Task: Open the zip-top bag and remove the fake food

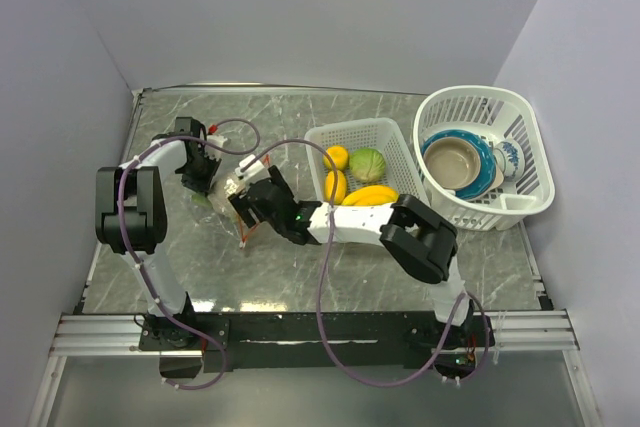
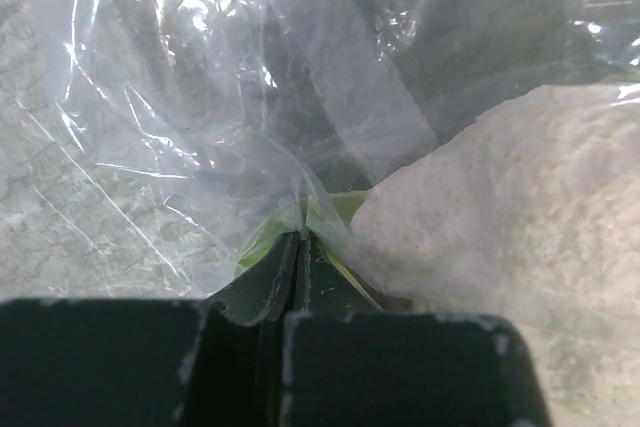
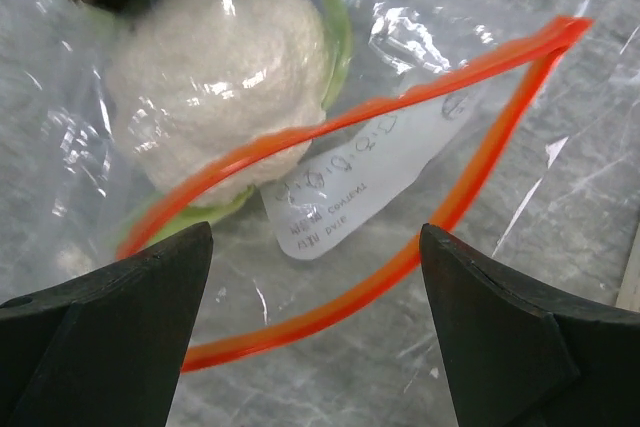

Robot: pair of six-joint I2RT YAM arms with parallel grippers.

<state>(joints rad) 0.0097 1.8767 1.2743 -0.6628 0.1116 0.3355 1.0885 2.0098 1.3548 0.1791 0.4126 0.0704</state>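
Note:
The zip-top bag (image 3: 470, 27) lies on the marble table, its orange-red zip strip (image 3: 330, 312) spread into an open loop. A white cauliflower (image 3: 215, 67) with green leaves sits inside the bag, just behind the mouth. My right gripper (image 3: 312, 242) is open and hovers at the mouth, its fingertips either side of the lower strip. My left gripper (image 2: 300, 237) is shut on a fold of the bag's clear plastic (image 2: 200, 127) beside the cauliflower (image 2: 500, 237). From above, the left gripper (image 1: 210, 177) and the right gripper (image 1: 250, 199) meet over the bag (image 1: 232, 190).
A white slotted basket (image 1: 350, 132) right of the bag holds an orange (image 1: 337, 156), a green leafy ball (image 1: 368, 164), a yellow oval fruit (image 1: 335, 187) and a banana bunch (image 1: 370, 195). An oval white basket (image 1: 530, 147) at the far right holds bowls (image 1: 455, 159). Grey walls enclose the table.

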